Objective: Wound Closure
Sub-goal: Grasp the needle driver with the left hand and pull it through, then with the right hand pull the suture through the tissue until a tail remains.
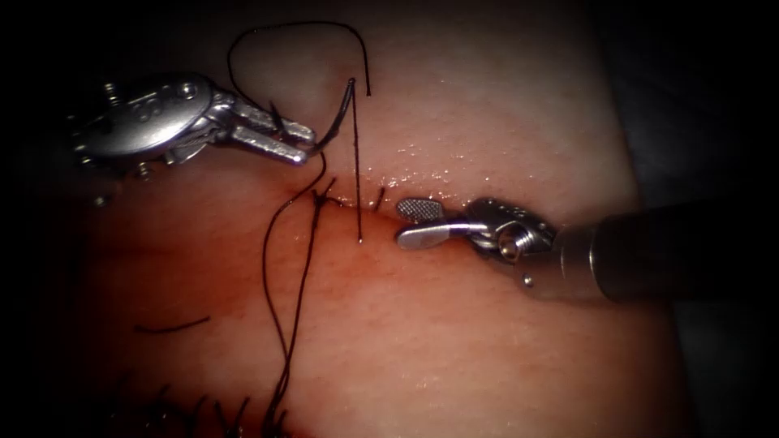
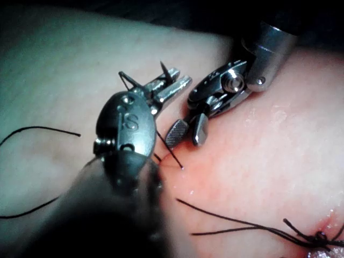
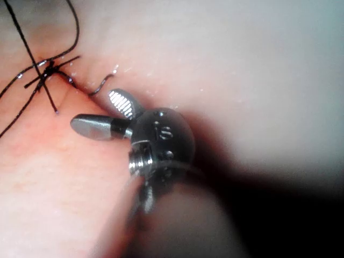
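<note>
In the endoscope view, the left tool [image 1: 296, 142] is seen with its fingers closed on the needle [image 1: 341, 113], gripped partway along its curve; one end of the needle rises up and to the right, clear of the tissue [image 1: 487, 341]. The right tool [image 1: 415, 224] is held with its fingers spread apart, gripping nothing, just right of the knotted stitch [image 1: 323, 197] on the cut [image 1: 438, 174]. Thread [image 1: 284, 324] trails downward from the knot. A slip or rotation of the needle could be judged likely, since so little of it is clamped, and the loose thread could be snagged by the open fingers nearby.

In the left wrist view, the needle [image 2: 167, 70] is seen crossing the closed fingers of the left tool [image 2: 174, 86], with the open right tool [image 2: 188, 131] just beside.

In the right wrist view, the spread fingers of the right tool [image 3: 105, 113] are seen empty, near the knotted stitch [image 3: 48, 67] but apart from it.
</note>
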Robot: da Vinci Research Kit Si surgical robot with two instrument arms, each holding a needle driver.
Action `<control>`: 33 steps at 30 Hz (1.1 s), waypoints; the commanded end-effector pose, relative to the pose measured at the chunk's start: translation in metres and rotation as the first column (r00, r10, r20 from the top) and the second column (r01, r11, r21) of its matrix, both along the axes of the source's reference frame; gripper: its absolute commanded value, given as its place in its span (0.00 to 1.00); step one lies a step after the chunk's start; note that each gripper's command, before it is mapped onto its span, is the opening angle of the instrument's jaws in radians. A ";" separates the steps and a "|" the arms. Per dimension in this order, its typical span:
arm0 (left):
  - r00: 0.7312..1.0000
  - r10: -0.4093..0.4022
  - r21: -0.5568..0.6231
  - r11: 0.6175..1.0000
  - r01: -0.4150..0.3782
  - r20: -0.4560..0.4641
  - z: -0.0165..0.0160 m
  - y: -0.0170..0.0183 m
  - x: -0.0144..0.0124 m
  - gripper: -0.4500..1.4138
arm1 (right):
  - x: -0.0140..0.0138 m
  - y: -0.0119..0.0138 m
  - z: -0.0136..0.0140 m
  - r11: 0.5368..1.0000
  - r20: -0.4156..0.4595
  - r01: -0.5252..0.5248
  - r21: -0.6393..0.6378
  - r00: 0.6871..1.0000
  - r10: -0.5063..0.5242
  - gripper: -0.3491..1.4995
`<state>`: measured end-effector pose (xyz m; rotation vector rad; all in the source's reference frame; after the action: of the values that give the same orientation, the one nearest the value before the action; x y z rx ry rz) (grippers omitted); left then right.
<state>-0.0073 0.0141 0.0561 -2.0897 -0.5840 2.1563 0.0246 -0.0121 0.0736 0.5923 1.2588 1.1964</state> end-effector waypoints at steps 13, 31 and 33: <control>0.992 -0.123 -0.186 0.975 0.121 -0.003 -0.0027 0.0049 0.0017 0.00 | 0.0013 0.0003 -0.0051 1.000 0.033 0.015 0.013 0.999 -0.016 0.82; 0.990 -0.142 -0.263 0.955 0.134 -0.010 -0.0053 0.0036 0.0032 0.00 | 0.0045 -0.0006 -0.0076 0.983 0.225 0.086 -0.162 0.973 -0.048 0.80; 0.990 -0.138 -0.277 0.952 0.131 -0.007 -0.0044 0.0023 0.0030 0.00 | 0.0048 -0.0006 -0.0072 0.983 0.244 0.085 -0.165 0.969 -0.043 0.82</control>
<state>-0.0038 0.0155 0.0515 -2.1505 -0.1298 2.2991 0.0288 -0.0124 0.0660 0.3323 1.1090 1.0582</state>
